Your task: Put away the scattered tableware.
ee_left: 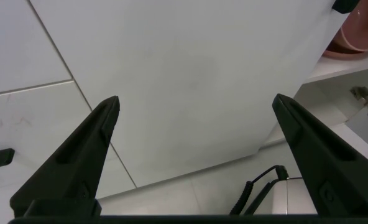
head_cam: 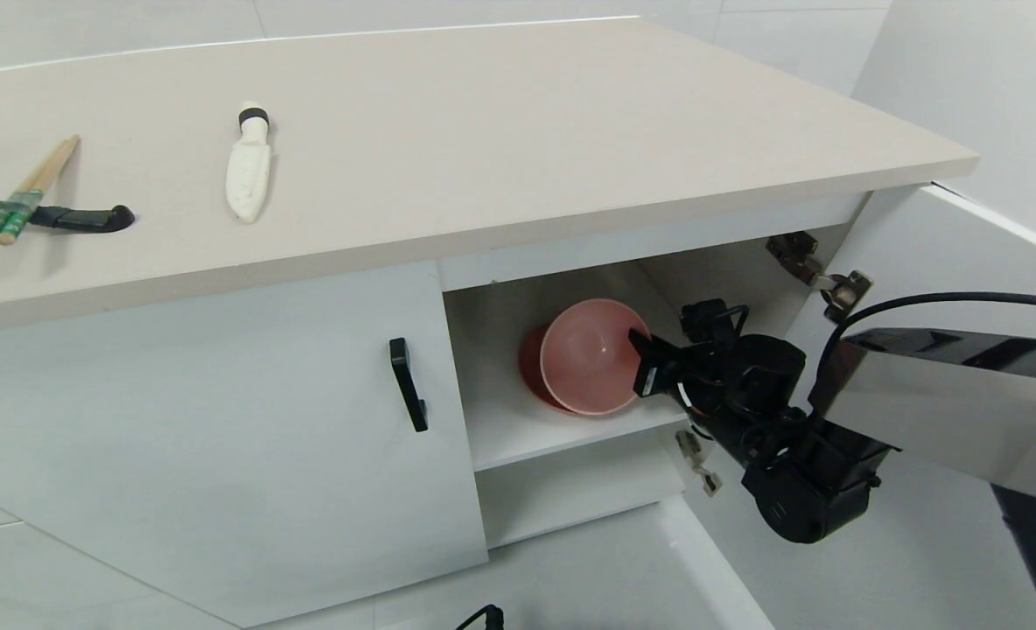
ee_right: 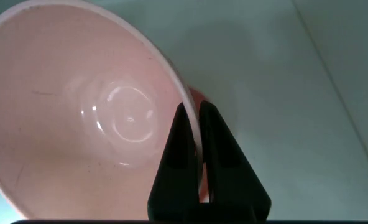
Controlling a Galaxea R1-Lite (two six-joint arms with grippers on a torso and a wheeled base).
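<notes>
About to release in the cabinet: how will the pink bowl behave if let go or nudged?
The pink bowl looks thin-walled and glossy: probably light, stiff plastic, somewhat slippery in a rim pinch. The right gripper holds it tilted on edge, so once released it will likely flop or rock, perhaps against the red bowl behind it.

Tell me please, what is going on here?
The right gripper is shut on the rim of a pink bowl, holding it tilted at the shelf inside the open cabinet. The left gripper hangs open in front of the closed cabinet door. Chopsticks and a white knife lie on the countertop, not yet put away.
</notes>
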